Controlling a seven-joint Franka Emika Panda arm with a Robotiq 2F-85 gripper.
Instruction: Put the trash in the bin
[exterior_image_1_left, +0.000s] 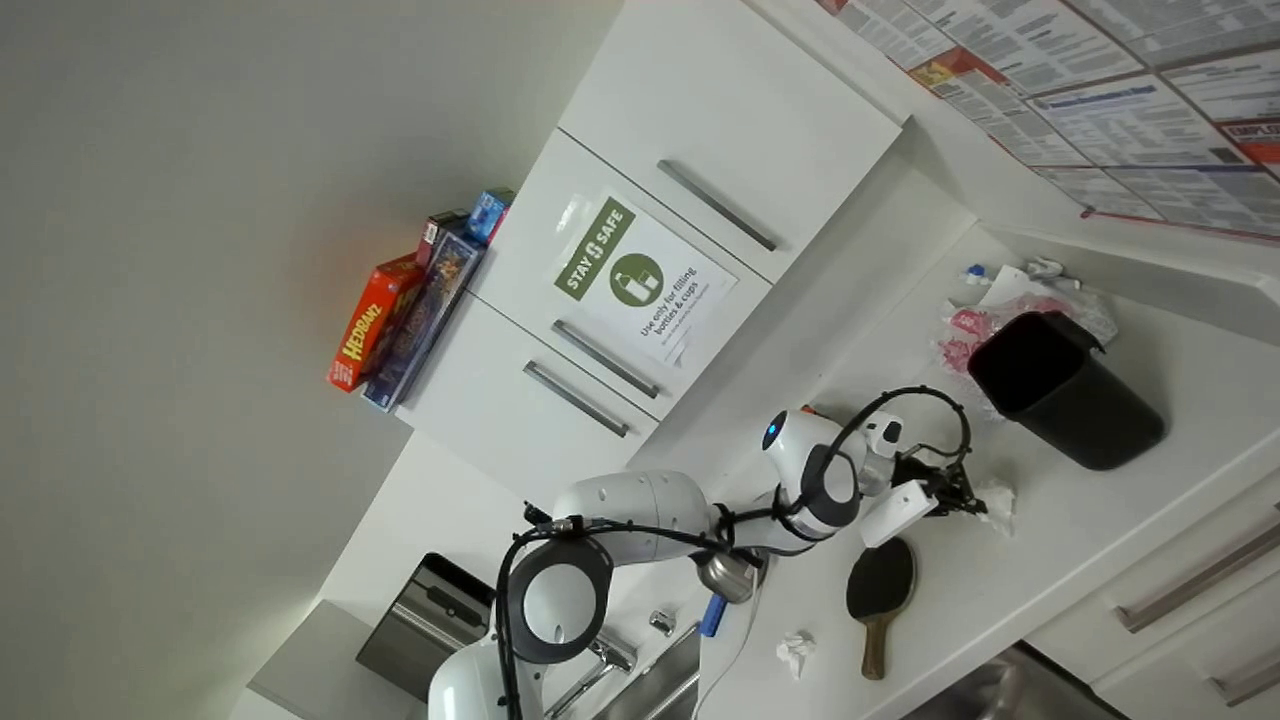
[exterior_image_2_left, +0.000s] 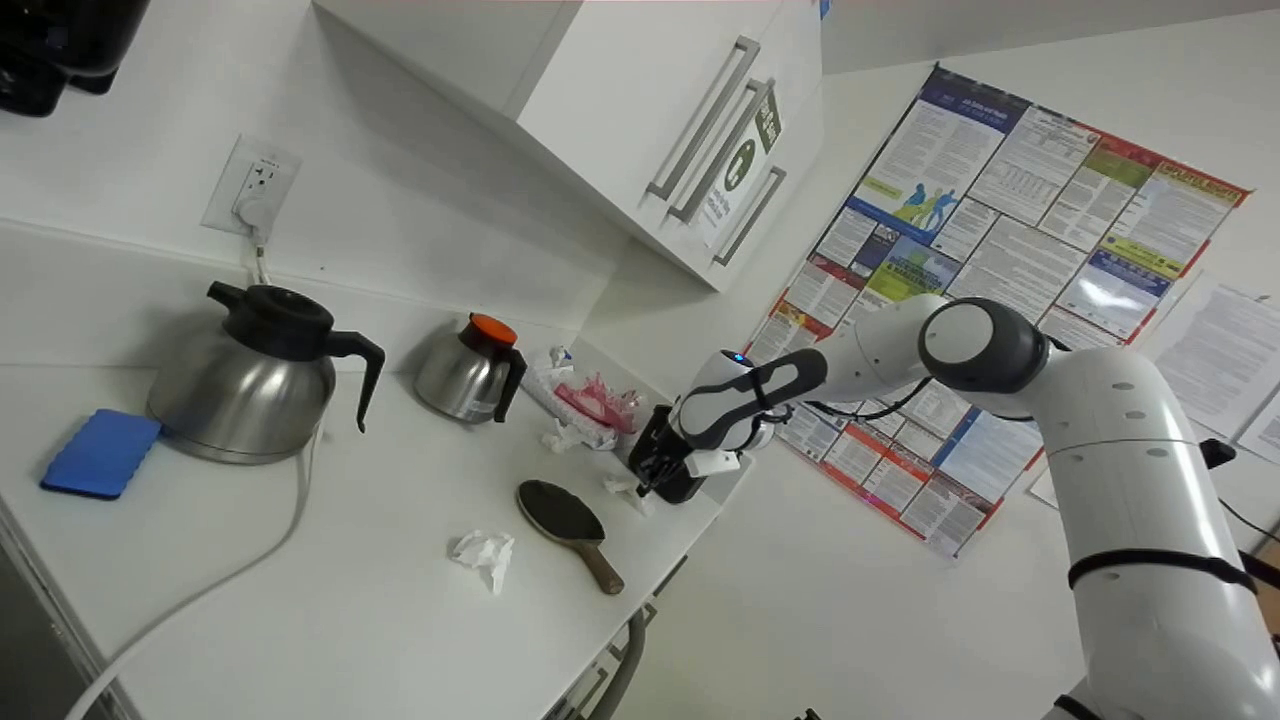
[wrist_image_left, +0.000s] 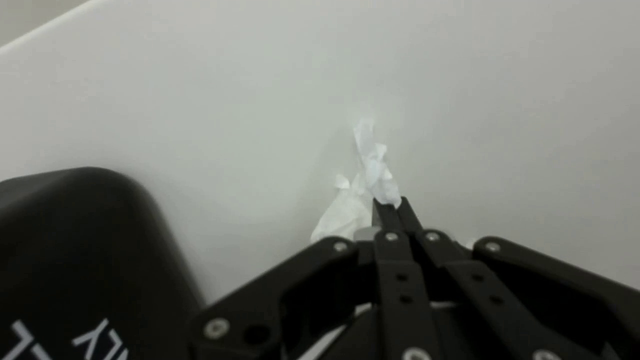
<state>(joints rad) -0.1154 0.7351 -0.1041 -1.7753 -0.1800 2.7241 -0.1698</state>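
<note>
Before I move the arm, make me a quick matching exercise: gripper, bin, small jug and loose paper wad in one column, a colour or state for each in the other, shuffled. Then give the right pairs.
Things:
1. gripper
2. bin
3. small jug
4. loose paper wad

Colours and states:
A. silver body, orange top
B. white, lying on the counter
C. black, box-shaped
D. closed on a crumpled wad

Right pairs: 1-D, 2-C, 3-A, 4-B
</note>
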